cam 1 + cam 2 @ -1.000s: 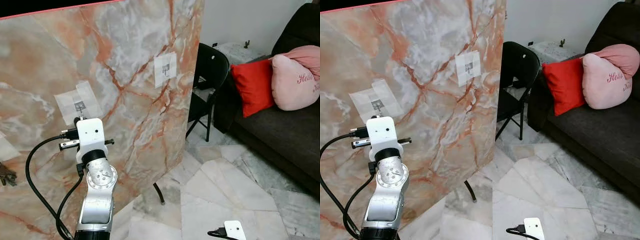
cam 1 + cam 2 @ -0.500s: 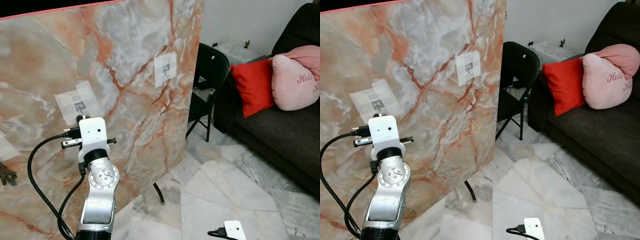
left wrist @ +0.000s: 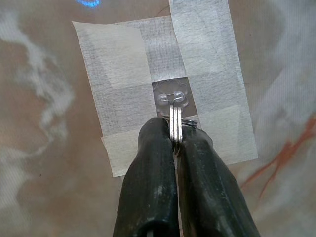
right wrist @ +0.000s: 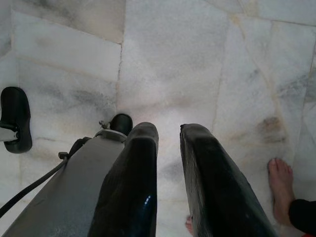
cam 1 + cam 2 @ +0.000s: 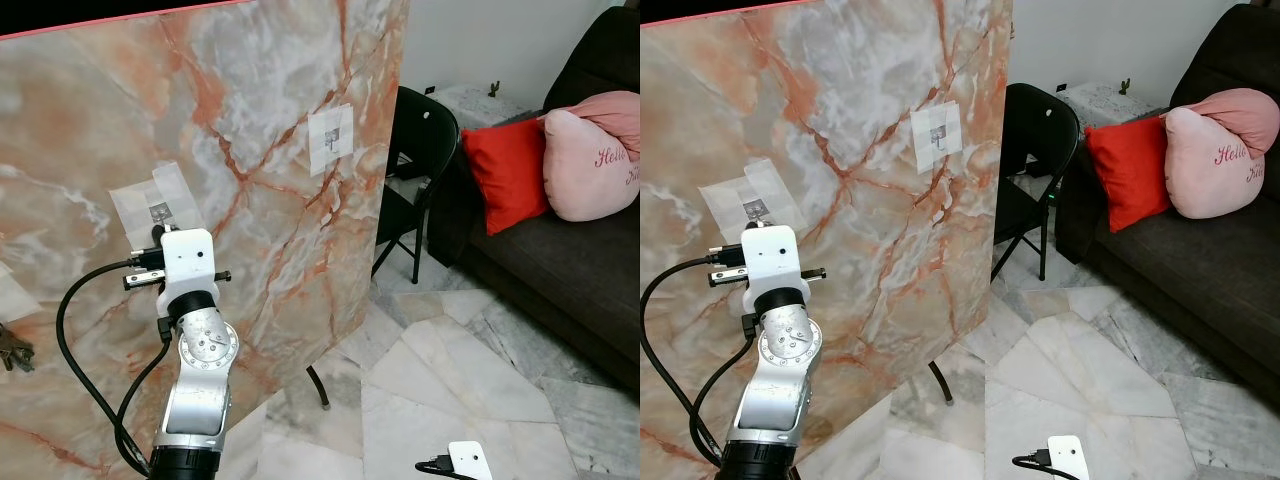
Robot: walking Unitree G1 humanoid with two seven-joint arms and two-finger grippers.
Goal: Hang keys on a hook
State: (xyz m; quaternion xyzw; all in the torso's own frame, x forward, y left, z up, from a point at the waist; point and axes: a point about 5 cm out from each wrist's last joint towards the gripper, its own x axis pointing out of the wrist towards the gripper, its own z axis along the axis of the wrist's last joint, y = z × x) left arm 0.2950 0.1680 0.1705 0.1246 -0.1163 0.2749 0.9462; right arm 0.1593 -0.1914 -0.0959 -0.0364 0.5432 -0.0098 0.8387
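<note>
My left arm is raised against the upright marble panel [image 5: 260, 120], its white wrist camera [image 5: 188, 262] just below a taped patch [image 5: 155, 208]. In the left wrist view my left gripper [image 3: 174, 136] is shut on a silver key ring [image 3: 174, 123]. The ring's top touches the small clear hook [image 3: 172, 98] held on by strips of white tape [image 3: 123, 98]. The keys themselves are hidden behind the fingers. My right gripper [image 4: 169, 136] hangs idle over the marble floor, slightly open and holding nothing.
A second taped hook [image 5: 331, 137] sits further right on the panel. Another bunch of keys [image 5: 10, 350] hangs at the far left edge. A black folding chair [image 5: 420, 150] and a dark sofa [image 5: 560, 260] with red and pink cushions stand to the right. A person's bare foot [image 4: 281, 182] is near my right arm.
My left wrist has edged slightly right and up, closer to the taped hook. The right arm has not moved.
</note>
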